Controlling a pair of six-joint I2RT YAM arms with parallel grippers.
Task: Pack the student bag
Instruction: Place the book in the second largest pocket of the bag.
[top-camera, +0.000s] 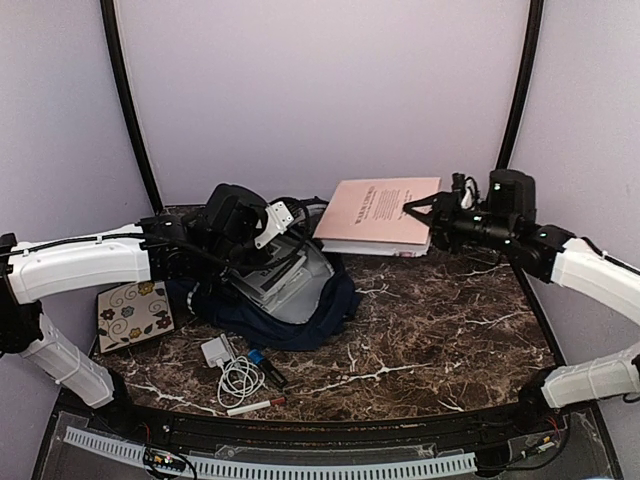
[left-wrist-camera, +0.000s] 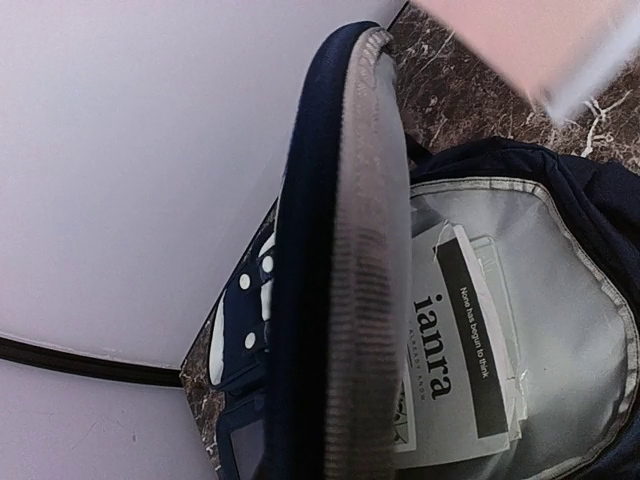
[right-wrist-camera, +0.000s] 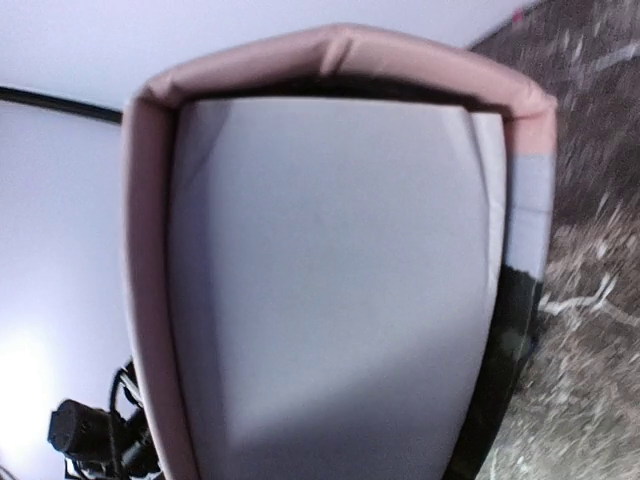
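The student bag, dark navy, lies open at the table's centre-left with its grey lining showing. A white book with black lettering sits inside it. My left gripper is shut on the upper rim of the bag's opening and holds it up; its fingers are hidden in the left wrist view. My right gripper is shut on the edge of a large pink book. It holds the book flat in the air just right of and above the bag. That book fills the right wrist view.
A floral card lies left of the bag. In front of the bag lie a white charger with coiled cable, a small blue and black item and a red-tipped pen. The marble table spreads to the right.
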